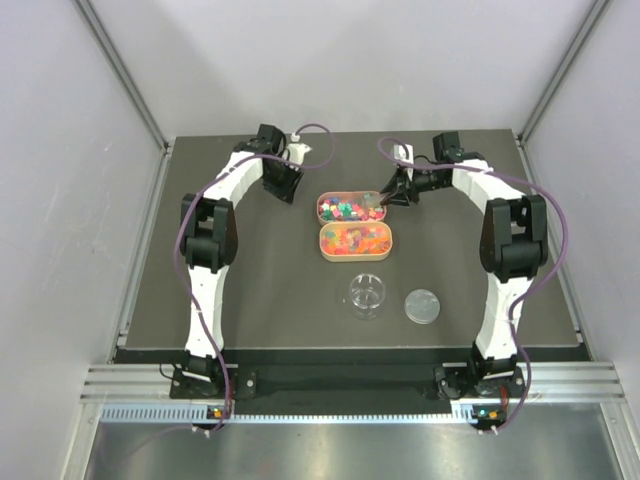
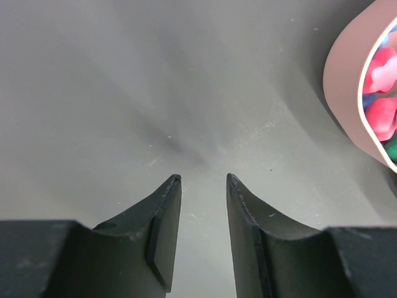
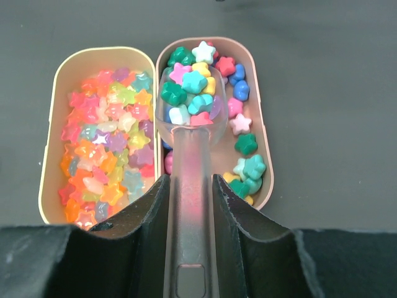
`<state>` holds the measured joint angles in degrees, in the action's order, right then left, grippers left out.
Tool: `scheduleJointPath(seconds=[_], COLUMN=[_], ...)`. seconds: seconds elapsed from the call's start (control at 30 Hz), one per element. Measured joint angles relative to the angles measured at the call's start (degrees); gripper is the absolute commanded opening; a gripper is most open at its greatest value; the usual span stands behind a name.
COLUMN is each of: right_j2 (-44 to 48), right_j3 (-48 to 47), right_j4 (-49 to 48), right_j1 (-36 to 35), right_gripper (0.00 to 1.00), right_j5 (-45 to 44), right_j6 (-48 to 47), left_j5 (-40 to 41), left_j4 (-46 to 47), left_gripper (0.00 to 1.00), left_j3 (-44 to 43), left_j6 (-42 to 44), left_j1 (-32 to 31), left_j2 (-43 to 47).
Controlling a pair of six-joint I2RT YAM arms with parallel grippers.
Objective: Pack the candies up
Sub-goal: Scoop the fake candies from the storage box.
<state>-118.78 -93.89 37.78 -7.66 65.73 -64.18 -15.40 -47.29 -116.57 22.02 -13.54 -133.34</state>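
Two oval tan trays lie side by side at mid-table. The far tray (image 1: 319, 208) holds opaque star candies (image 3: 247, 144) in green, blue, pink and yellow. The near tray (image 1: 392, 242) holds translucent orange, red and yellow candies (image 3: 105, 136). My right gripper (image 3: 189, 180) is shut on the handle of a clear scoop (image 3: 189, 99), whose bowl is heaped with star candies and hovers over the far tray. My left gripper (image 2: 203, 178) is open and empty just above bare table, left of the far tray's wall (image 2: 344, 93). The clear round jar (image 1: 367, 295) stands open nearer the bases.
The jar's round lid (image 1: 423, 305) lies flat to the right of the jar. Grey enclosure walls surround the dark table (image 1: 260, 290). Purple cables loop along both arms.
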Motion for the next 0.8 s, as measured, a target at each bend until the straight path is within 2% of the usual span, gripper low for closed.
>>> scheduleJointPath(seconds=[0.8], right_j2=[0.83], right_j3=[1.57], right_j4=[-1.68], right_j1=[2.99], right_gripper=[0.0], right_j5=[7.48], right_j6=[2.97], left_j5=[1.99], left_j4=[-0.24], left_gripper=[0.4], left_j3=[-1.84], left_j6=[2.19], left_j1=[-0.85], left_j2=[-0.11])
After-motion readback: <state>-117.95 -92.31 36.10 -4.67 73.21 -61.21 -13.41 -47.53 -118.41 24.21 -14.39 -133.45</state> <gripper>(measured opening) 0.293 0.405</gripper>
